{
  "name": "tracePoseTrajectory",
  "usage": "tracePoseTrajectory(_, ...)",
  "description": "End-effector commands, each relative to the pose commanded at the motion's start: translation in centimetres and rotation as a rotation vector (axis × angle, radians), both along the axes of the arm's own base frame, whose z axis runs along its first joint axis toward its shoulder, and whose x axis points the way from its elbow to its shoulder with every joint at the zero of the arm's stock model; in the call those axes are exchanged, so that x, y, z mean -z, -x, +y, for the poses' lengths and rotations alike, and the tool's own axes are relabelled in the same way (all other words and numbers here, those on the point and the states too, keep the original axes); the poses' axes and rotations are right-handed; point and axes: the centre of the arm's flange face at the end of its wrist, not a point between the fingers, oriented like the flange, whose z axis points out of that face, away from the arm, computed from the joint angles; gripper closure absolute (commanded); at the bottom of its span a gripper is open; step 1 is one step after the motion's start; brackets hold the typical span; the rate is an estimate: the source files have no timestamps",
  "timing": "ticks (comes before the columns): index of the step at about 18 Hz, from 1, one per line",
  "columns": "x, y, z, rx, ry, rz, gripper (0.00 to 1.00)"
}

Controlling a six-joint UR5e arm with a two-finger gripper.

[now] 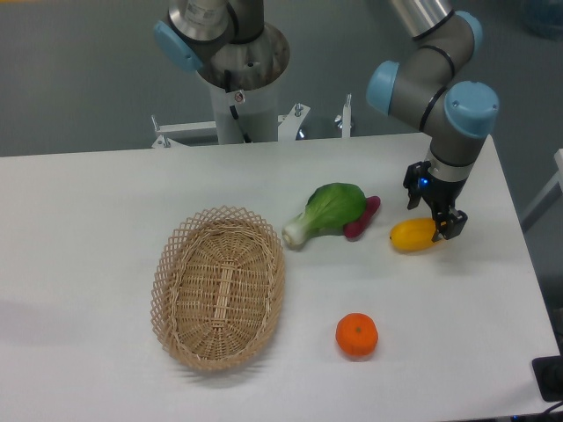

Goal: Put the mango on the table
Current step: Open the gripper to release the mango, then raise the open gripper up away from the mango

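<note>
The pincer [437, 221] hides the mango's [412, 236] right end; finger spread unclear.

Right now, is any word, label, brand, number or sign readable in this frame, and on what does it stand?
None can be read: no print shows on the mango, the gripper, the basket, the orange, the green vegetable or the table.
A small sticker on the robot base is too small to read.
</note>
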Motion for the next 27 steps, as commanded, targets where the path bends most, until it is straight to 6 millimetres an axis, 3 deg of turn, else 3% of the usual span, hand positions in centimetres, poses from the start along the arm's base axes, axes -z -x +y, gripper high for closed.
tracePoseTrajectory(5,-3.7,0.5,2.5,-0.094,-0.024,0.035,0.00)
tracePoseTrajectory(11,-11.3,1.0,7.7,-0.204,-0.040,0.000,0.00)
tracePoseTrajectory(16,-16.1,-0.6,10.8,-0.252,-0.061,-0.066,0.00)
tracePoseTrajectory(20,-19.5,-0.4,10.8,-0.311,-0.098,-0.084,0.00)
tracePoseTrajectory(27,-20.0,0.7,9.8,-0.340,-0.128,-0.093,0.00)
